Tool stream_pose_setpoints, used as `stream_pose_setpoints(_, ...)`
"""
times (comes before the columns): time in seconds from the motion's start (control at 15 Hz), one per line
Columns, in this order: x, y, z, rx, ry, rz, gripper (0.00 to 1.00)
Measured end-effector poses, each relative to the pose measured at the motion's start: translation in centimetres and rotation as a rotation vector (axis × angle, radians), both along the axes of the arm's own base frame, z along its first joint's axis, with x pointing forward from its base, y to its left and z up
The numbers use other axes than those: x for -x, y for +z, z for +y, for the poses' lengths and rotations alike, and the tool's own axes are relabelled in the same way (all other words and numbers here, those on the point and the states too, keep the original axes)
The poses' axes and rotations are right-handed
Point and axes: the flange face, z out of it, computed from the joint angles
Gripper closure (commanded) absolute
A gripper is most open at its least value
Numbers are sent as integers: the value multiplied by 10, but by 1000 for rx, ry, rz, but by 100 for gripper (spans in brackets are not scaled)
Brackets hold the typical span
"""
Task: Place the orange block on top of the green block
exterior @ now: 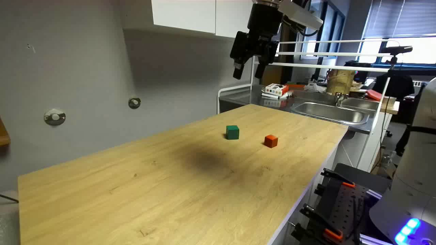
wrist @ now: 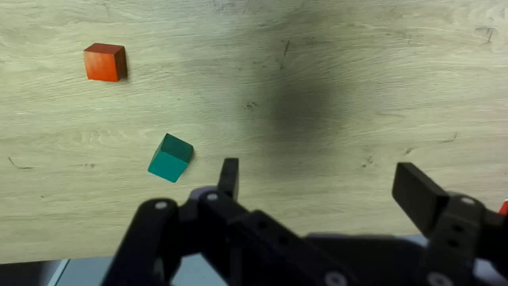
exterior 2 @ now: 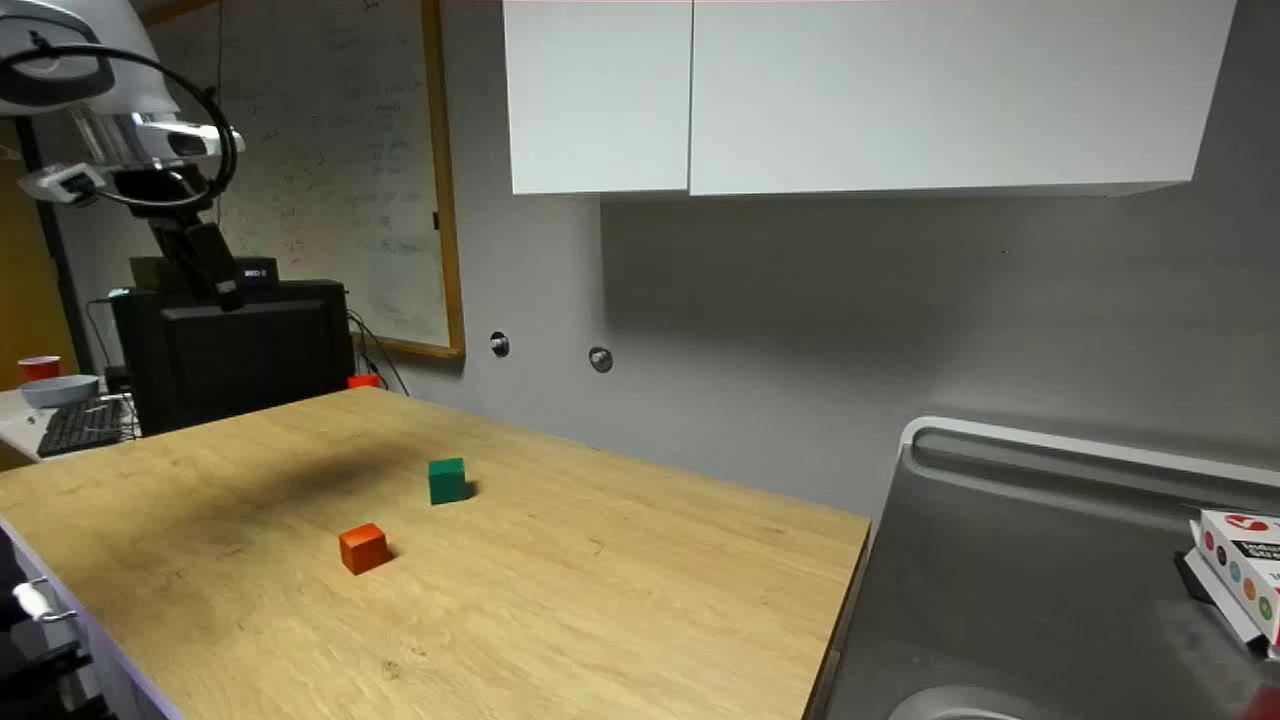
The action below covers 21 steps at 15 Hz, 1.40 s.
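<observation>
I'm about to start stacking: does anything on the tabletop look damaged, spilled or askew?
Nothing looks damaged or spilled. In the wrist view, the green block sits turned relative to the tabletop's edge, unlike the roughly squared orange block.

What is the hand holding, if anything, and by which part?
Nothing: the hand is open; the orange block and green block sit on the table.

Robotics laboratory — robot arm (exterior: 414, 170) is standing beside wood-grain worktop (exterior: 136, 200); scribbled whiteboard (exterior 2: 340, 180) is hanging — computer keyboard (exterior 2: 85, 428), stainless-steel sink (exterior: 328, 112) are sitting nearby.
</observation>
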Motion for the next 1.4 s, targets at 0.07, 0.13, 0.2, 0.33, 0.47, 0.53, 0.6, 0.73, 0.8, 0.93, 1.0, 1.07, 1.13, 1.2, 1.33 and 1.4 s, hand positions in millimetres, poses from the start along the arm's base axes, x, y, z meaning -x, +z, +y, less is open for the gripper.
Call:
stream_pose_setpoints(0.07,0,1,0,0,0,-2,0)
stream_pose_setpoints(0.13,0,1,0,-1,0,-3,0)
stream_pose_setpoints(0.2,0,1,0,-1,0,-4,0)
stream_pose_setpoints(0.33,0,2,0,-1,0,-4,0)
stream_pose_setpoints(0.47,0,2,0,-1,0,-5,0)
stream_pose_setpoints(0.53,0,2,0,-1,0,-5,0)
stream_pose_setpoints(0.6,0,2,0,-1,0,-5,0)
stream_pose_setpoints(0.73,0,1,0,-1,0,-4,0)
stream_pose_setpoints(0.8,0,0,0,0,0,-2,0)
stream_pose_setpoints(0.93,-2,-1,-4,1,-9,2,0)
stream_pose_setpoints(1.0,-4,-2,-9,0,-20,4,0)
stream_pose_setpoints(1.07,-7,-4,-17,-2,-37,8,0)
stream_pose_setpoints(1.13,-11,-7,-26,-5,-58,11,0)
stream_pose_setpoints(1.2,-16,-10,-39,-7,-85,15,0)
stream_pose_setpoints(1.33,-28,-22,-72,-11,-153,33,0)
stream_pose_setpoints(1.4,-34,-30,-90,-17,-192,48,0)
